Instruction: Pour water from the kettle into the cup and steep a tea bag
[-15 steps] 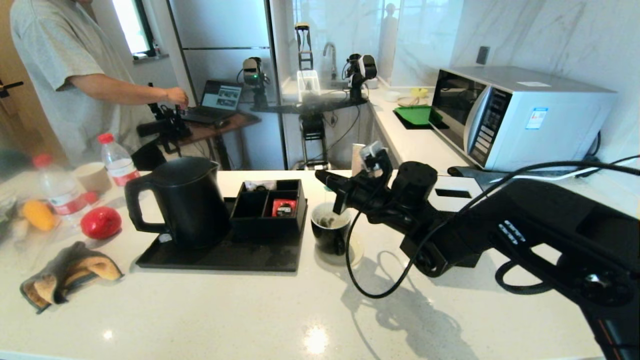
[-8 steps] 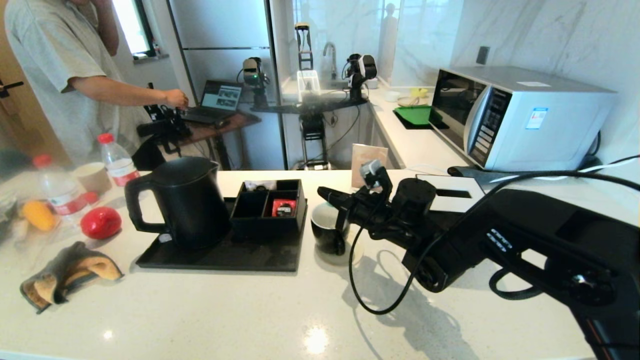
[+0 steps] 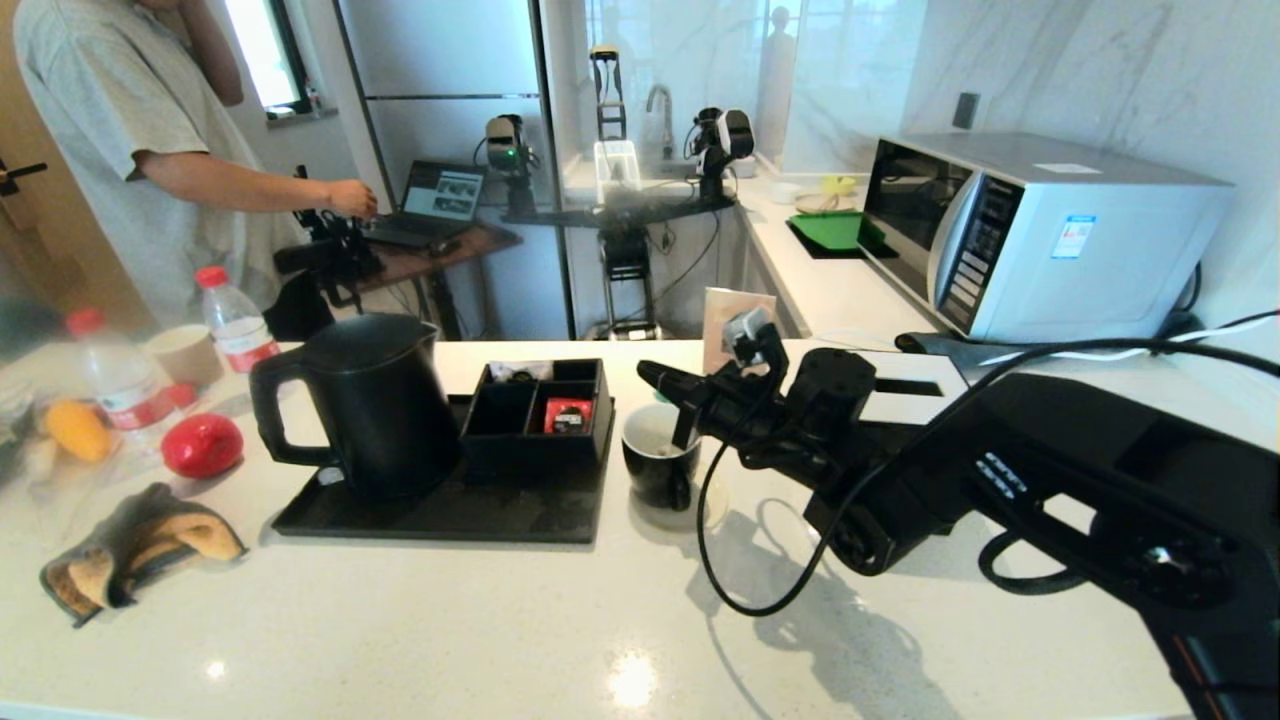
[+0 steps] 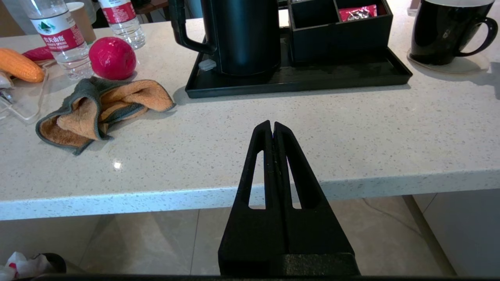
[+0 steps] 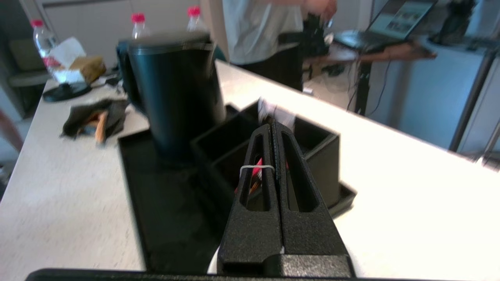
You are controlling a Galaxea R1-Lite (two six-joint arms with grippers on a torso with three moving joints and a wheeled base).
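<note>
Counter | right hand above cup | closed, pinching white string

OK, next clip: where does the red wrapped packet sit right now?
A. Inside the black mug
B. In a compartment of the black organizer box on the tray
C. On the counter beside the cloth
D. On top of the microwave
B: the red wrapped packet lies inside a compartment of the black organizer box, which stands on the black tray next to the kettle.
</note>
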